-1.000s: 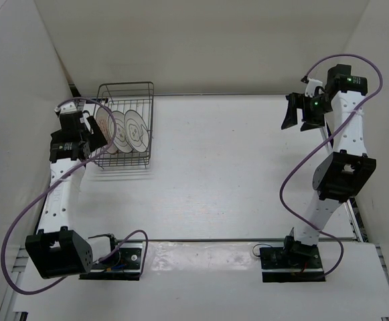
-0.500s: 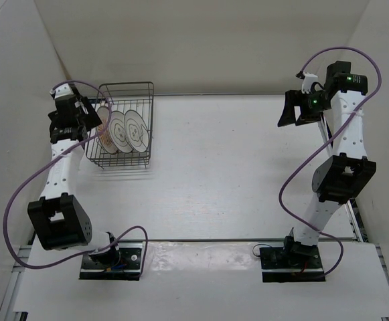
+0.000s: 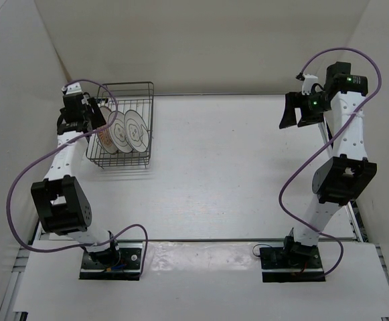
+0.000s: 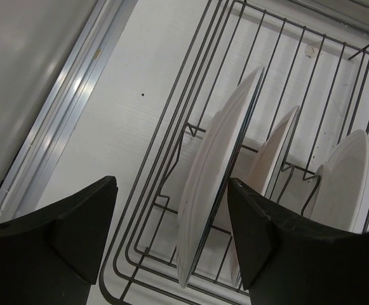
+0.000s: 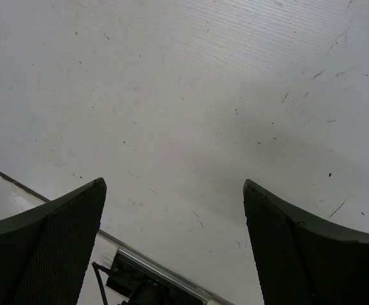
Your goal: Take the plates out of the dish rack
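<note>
The dish rack point(image 3: 126, 85) of dark wire stands at the far left of the table. Three plates stand on edge in its slots: the left one point(image 3: 106, 135), the middle one point(image 3: 120, 130) and the right one point(image 3: 136, 127). My left gripper point(image 3: 94, 120) hangs over the rack's left side. In the left wrist view its jaws point(image 4: 171, 184) straddle the nearest plate point(image 4: 219, 165). The right finger point(image 4: 279, 241) is close to the plate's face, and the left finger point(image 4: 63, 235) stands clear of it. The other two plates point(image 4: 273, 152) point(image 4: 343, 181) stand beyond. My right gripper point(image 3: 296, 112) point(image 5: 174, 187) hangs open over bare table.
The rack point(image 4: 117, 279) sits close to the left wall, with a metal rail point(image 4: 76, 101) running along the table edge beside it. White walls enclose the table on the left, back and right. Purple cables loop from both arms.
My left arm has swung away from me along the rack's left side, and its jaws have narrowed around the nearest plate. The right gripper has shifted only slightly.
</note>
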Motion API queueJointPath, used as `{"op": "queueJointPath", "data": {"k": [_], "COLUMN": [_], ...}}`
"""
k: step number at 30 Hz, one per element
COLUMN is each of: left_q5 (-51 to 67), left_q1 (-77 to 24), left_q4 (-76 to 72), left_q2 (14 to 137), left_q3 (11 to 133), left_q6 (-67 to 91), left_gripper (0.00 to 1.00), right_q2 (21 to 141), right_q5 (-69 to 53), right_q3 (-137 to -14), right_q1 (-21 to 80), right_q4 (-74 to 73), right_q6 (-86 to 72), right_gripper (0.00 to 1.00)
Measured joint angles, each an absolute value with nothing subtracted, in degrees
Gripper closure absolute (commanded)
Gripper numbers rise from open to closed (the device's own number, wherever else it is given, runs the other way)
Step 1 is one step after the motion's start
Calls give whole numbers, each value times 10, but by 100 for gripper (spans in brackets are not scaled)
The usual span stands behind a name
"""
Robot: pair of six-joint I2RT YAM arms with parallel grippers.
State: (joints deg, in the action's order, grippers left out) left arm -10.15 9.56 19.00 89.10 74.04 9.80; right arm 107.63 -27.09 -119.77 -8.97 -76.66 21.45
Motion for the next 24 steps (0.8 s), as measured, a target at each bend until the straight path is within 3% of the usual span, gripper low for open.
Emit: {"op": "queueJointPath", "data": {"k": [24], "left_q5": [-146], "left_q1": [55], "left_q4": [214], "left_q2": [956], "left_q3": [759], "left_q6": [49], "left_gripper": [62], "right_q2": [1055], "right_q5": [-237], "right_q3": [-1179], "right_q1": [-90], "right_q4": [-768], "right_q6": [215], "right_gripper": [10]}}
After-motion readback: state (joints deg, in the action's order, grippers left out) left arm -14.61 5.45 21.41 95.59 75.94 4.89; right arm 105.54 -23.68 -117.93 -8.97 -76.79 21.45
